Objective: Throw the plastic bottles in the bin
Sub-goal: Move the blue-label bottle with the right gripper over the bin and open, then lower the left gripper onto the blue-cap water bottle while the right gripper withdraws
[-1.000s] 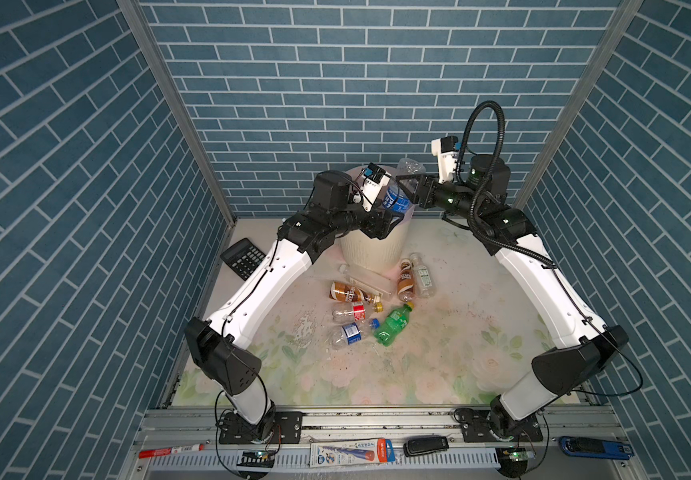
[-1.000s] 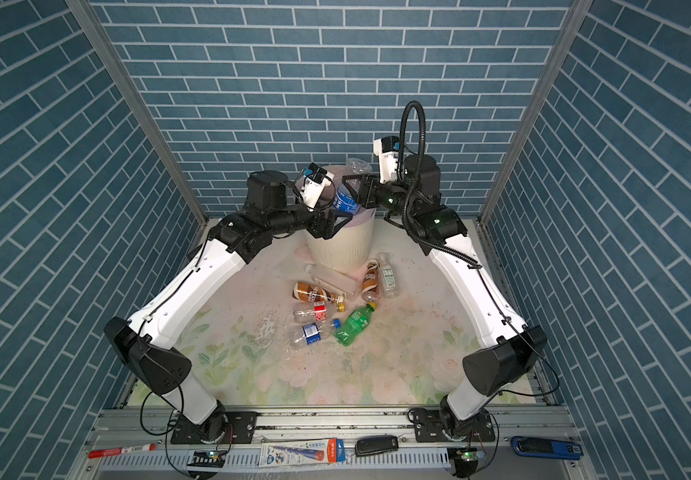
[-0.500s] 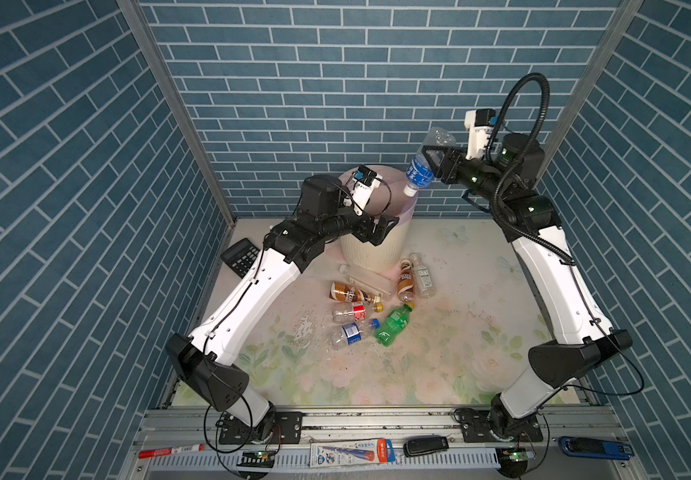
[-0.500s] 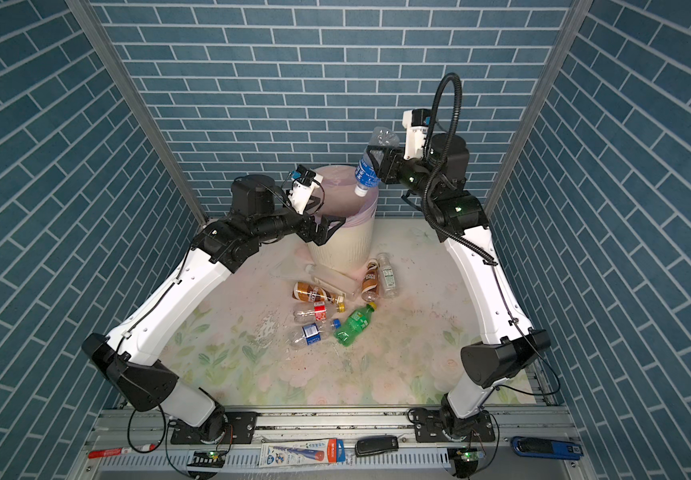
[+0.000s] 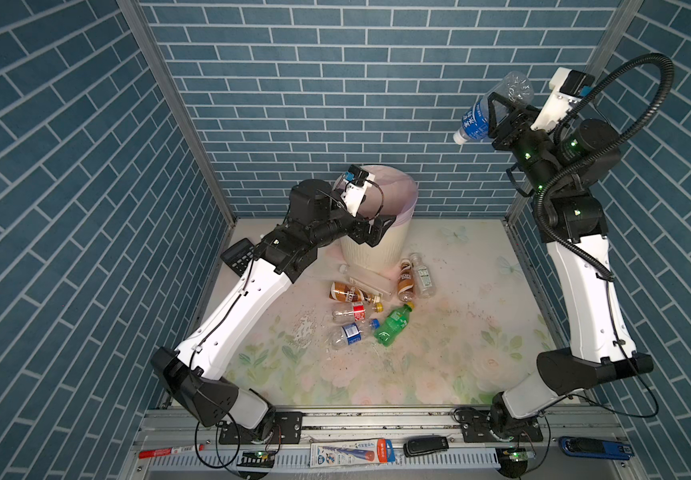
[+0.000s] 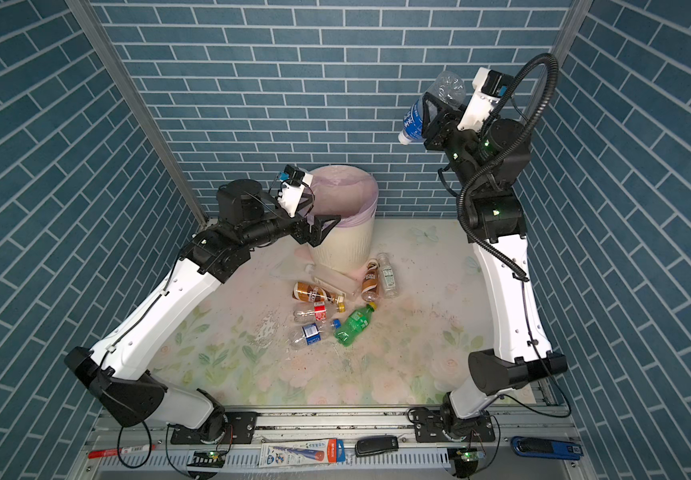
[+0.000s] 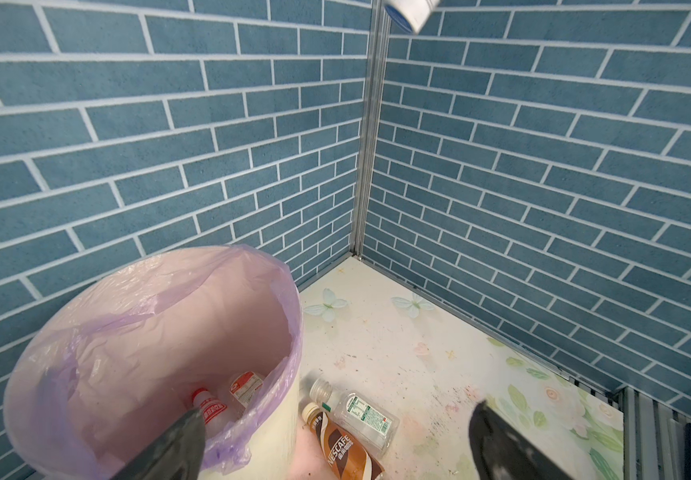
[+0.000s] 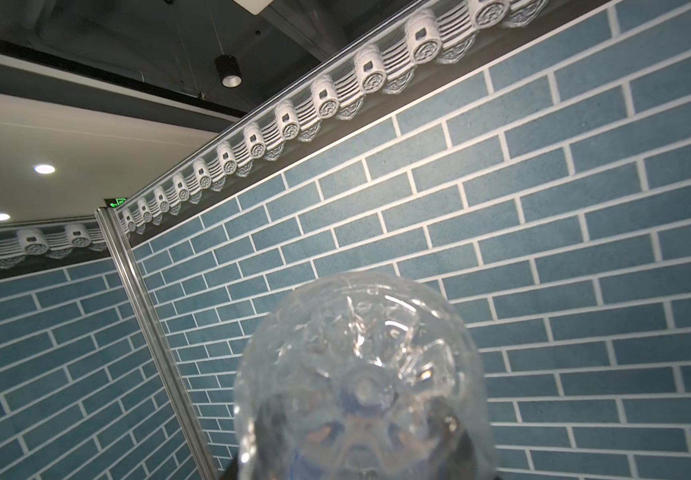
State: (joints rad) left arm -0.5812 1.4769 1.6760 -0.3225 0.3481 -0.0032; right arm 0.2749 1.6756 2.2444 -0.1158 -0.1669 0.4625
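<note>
A second ago both arms met over the bin (image 5: 377,253) with the blue-labelled bottle (image 5: 474,120) between them. Since then the two have parted, and the bottle went with the right arm. The left end effector (image 5: 379,230) has let go: its jaws stand wide apart with nothing between them, just beside the near side of the bin's lilac rim. Its wrist view looks down past both fingers (image 7: 177,436) into the liner. The right end effector (image 5: 495,118) is clamped across the middle of that bottle and has swung it up and back. It is now high against the back wall near the right corner post, well apart from the bin and far above it. The bottle hangs tilted, cap end down and toward the bin, with its clear base filling the right wrist view. I read this as a handover completed, with the right arm drawn back for a toss, so this bottle is not delivered yet. From that height and offset a release could easily miss the opening. At least two bottles already lie in the bin, among them a red-capped bottle (image 7: 211,409). The cluster on the surface (image 5: 460,332) in front of the bin has not moved. It includes the green bottle (image 5: 393,324), a brown-labelled bottle (image 5: 350,292) and a second brown-labelled bottle (image 5: 405,280) next to a clear white-labelled bottle (image 5: 423,276). There are also two clear bottles with red and blue labels, so most of the job is still ahead.
</note>
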